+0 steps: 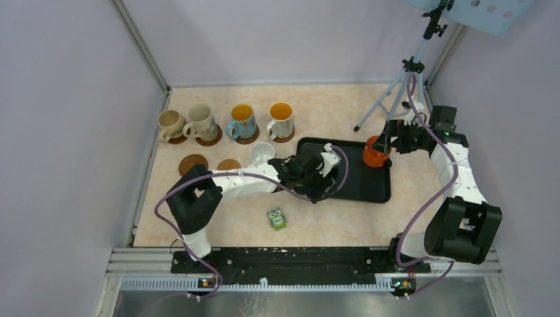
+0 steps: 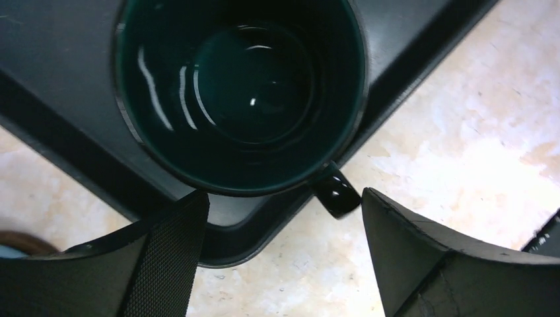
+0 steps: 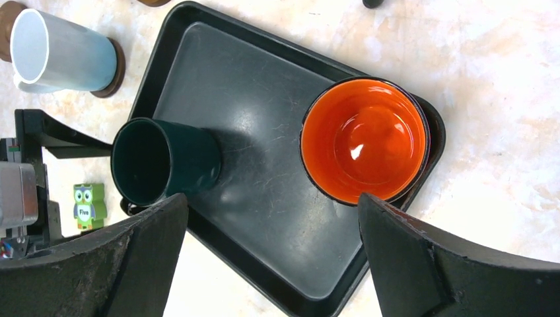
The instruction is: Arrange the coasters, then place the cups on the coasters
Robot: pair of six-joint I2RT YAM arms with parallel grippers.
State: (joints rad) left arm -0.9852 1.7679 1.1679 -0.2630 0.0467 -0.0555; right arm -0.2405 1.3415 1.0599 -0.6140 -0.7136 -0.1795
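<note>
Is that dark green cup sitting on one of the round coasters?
No, the dark green cup stands inside the black tray, near one of its corners.

Bright even overhead light; soft shadows; glare streaks inside dark green cup (image 2: 241, 92).

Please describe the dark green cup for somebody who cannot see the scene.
Look at the black tray mid-table. The green cup stands in its near left corner, before the left gripper. It is dark inside and out, unlike the orange cup opposite.
</note>
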